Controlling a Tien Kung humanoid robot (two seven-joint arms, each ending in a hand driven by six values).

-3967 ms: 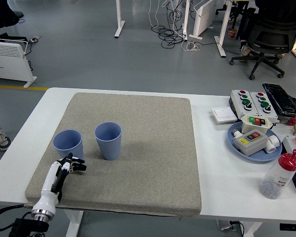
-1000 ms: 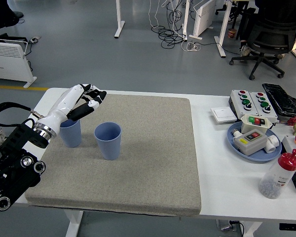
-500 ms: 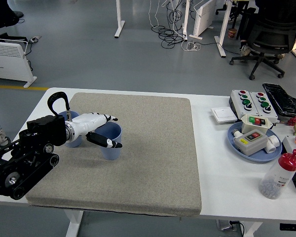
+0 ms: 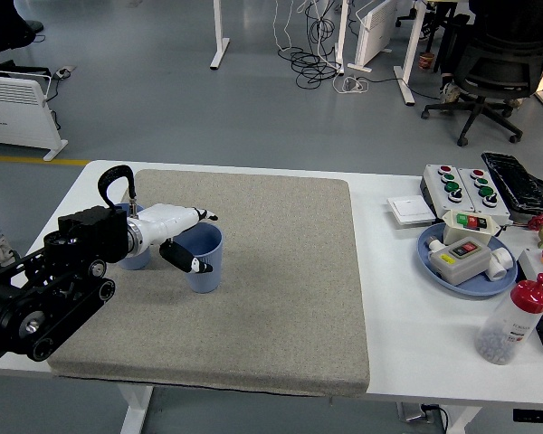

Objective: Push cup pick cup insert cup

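Item: blue cup, upright on grey mat, left of centre. Second blue cup at its 9 o'clock, mostly hidden behind my wrist. My left hand brackets the first cup's 9 o'clock side, fingers spread, not closed. Risk, I judge: a high push at the rim tips it over.

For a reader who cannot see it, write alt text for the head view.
The left robot hand reaches from the left, fingers spread around an upright blue ribbed plastic cup on a grey felt mat. A second blue cup stands behind the wrist, mostly hidden.
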